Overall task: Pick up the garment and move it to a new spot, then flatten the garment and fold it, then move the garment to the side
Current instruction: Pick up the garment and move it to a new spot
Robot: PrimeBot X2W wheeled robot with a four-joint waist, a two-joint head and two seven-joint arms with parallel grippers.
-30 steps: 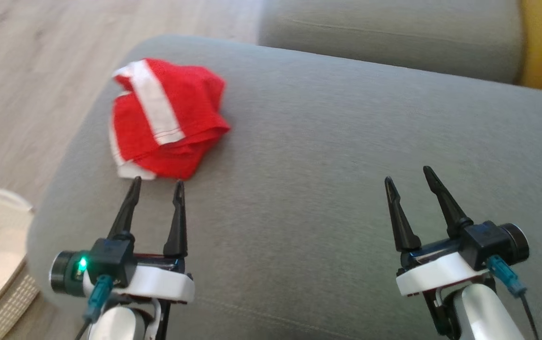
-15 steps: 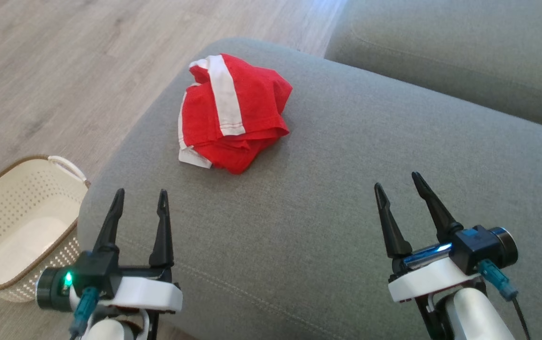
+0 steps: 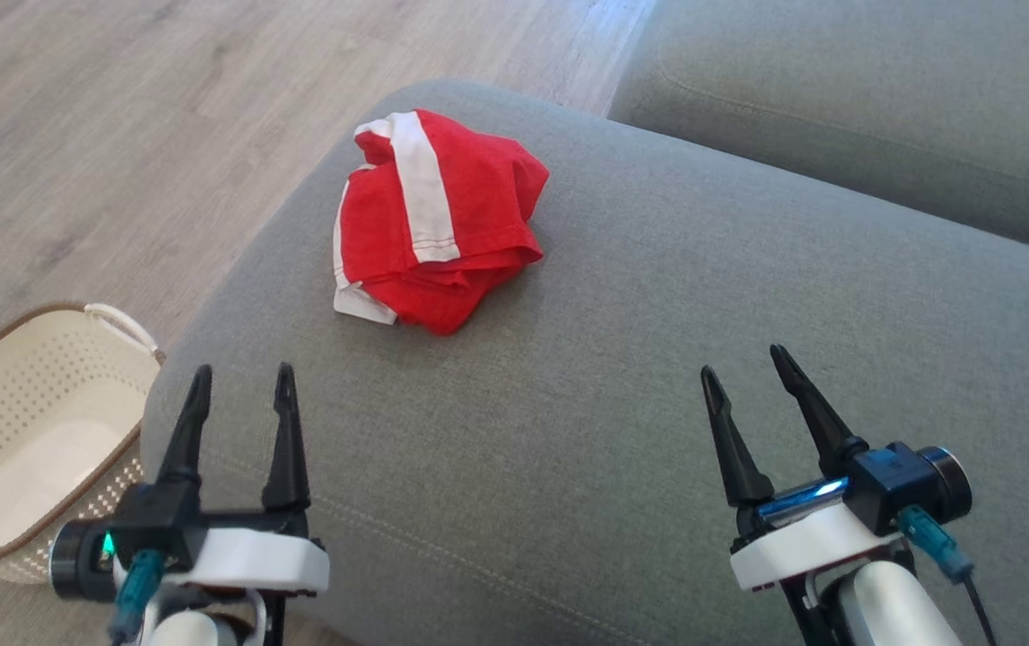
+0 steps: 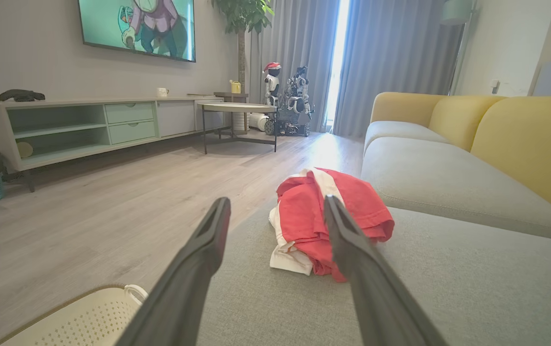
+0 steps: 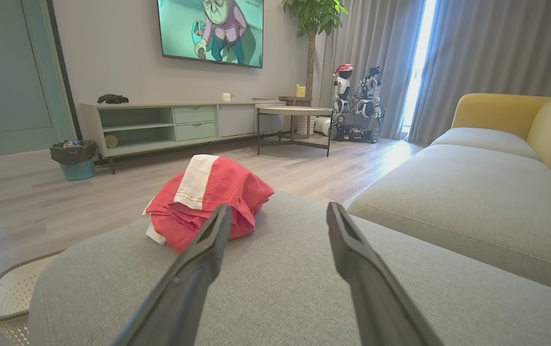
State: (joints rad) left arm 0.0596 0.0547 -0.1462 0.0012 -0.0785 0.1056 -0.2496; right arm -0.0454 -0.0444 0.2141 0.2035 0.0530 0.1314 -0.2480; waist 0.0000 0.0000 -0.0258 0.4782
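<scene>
We see garment (image 3: 435, 224) bunched at cushion's (image 3: 568, 431) far left edge; our left gripper (image 3: 241, 381) and right gripper (image 3: 744, 363) both spread, empty, over near edge

A grey sofa seat (image 3: 658, 404) stretched ahead, with yellow backrests (image 4: 525, 144) behind it. A cream perforated basket (image 3: 47, 377) stood on the wooden floor (image 3: 119, 135) just beside the seat's corner. Across the room a television (image 5: 210, 29) hung above a low cabinet (image 5: 179, 120), near a round table (image 5: 294, 111) and a bin (image 5: 73, 158).
</scene>
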